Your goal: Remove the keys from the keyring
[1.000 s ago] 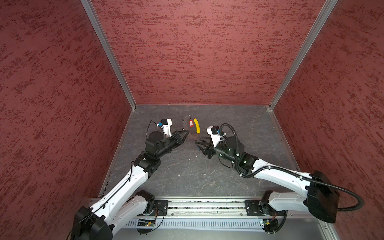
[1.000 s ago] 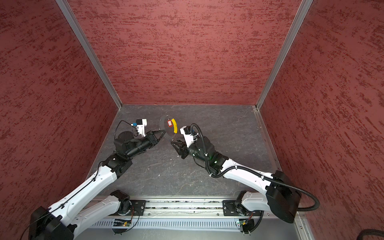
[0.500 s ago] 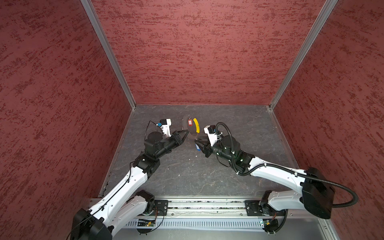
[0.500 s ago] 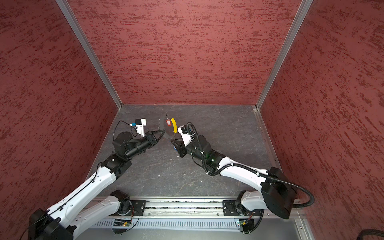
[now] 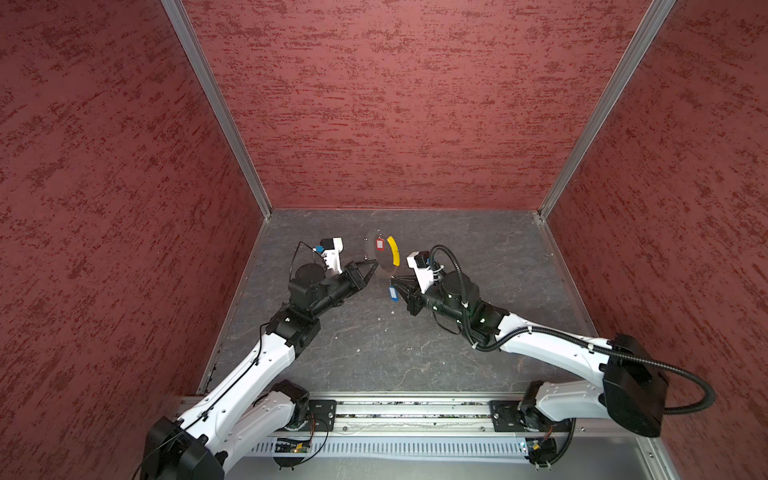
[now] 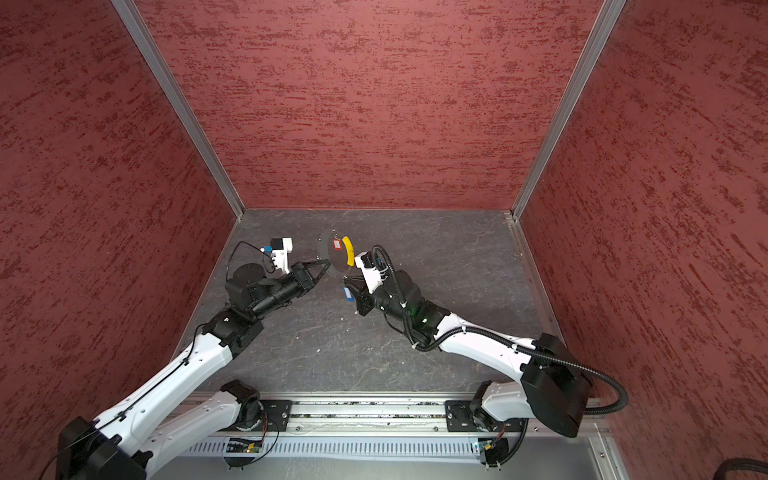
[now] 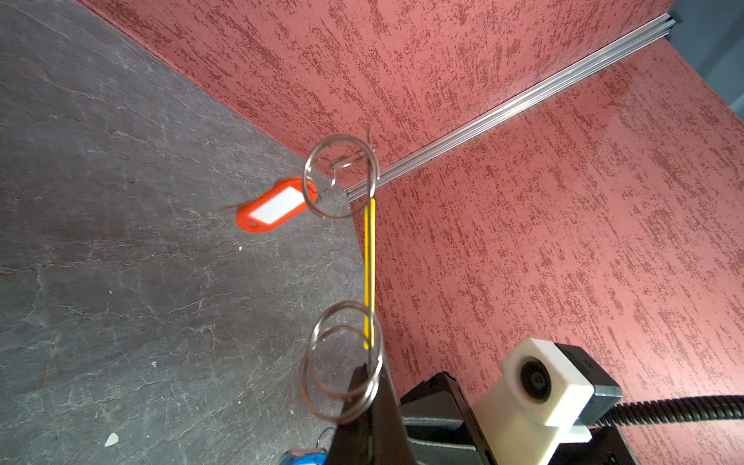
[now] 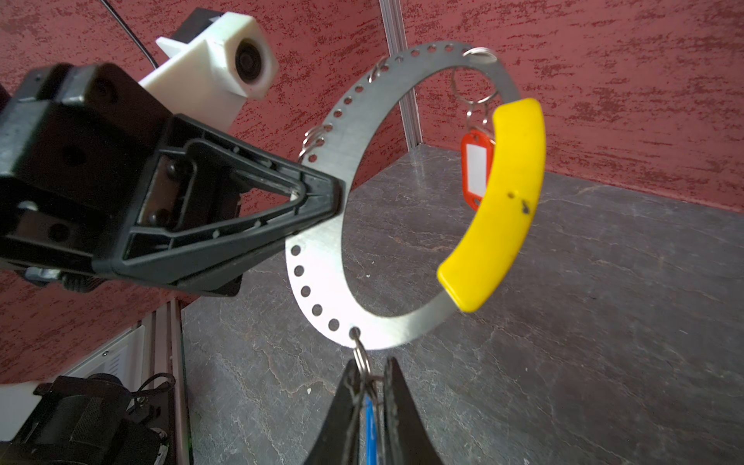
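L gripper (image 5: 375, 262) pinches the left rim of the flat silvery metal keyring (image 5: 393, 251) w/ curved yellow plastic seg, toward the grey worktop's (image 5: 478, 257) back edge, approx mid-width. Small red rectangular plastic tag (image 5: 379, 244) shows inside the loop. Small blue rectangular plastic tag (image 5: 393, 293) sits right at R gripper (image 5: 395, 284); its jaws are slightly open.

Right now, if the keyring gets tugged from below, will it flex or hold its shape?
Probably holds: the keyring is a flat metal band, evenly round though the left claw clamps only one edge. That smooth band might pivot or slip in the claw. The red tag dangles freely from it, so it would likely swing.
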`<action>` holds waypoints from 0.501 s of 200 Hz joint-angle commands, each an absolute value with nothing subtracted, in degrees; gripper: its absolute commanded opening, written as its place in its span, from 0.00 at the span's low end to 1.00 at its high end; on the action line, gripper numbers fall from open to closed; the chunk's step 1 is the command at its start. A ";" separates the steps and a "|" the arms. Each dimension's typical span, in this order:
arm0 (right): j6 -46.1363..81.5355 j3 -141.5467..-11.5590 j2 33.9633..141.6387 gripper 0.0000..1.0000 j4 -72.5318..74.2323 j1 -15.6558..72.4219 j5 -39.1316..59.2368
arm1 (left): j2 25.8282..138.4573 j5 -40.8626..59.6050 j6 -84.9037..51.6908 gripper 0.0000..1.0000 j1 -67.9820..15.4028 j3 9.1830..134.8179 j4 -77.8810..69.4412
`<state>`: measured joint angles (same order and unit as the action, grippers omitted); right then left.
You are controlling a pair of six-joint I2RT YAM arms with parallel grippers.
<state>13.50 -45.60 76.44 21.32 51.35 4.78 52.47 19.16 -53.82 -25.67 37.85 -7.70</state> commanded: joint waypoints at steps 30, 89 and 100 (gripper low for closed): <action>12.15 -48.29 77.20 0.09 22.26 52.03 4.92 | 51.80 19.25 -54.49 0.00 -25.77 38.05 -10.73; 11.69 -48.24 76.56 0.00 21.57 52.30 5.19 | 51.72 18.47 -54.54 0.00 -25.73 37.81 -10.39; 11.69 -48.14 76.27 0.00 21.04 52.29 5.25 | 51.60 18.16 -54.50 0.00 -25.75 37.79 -10.12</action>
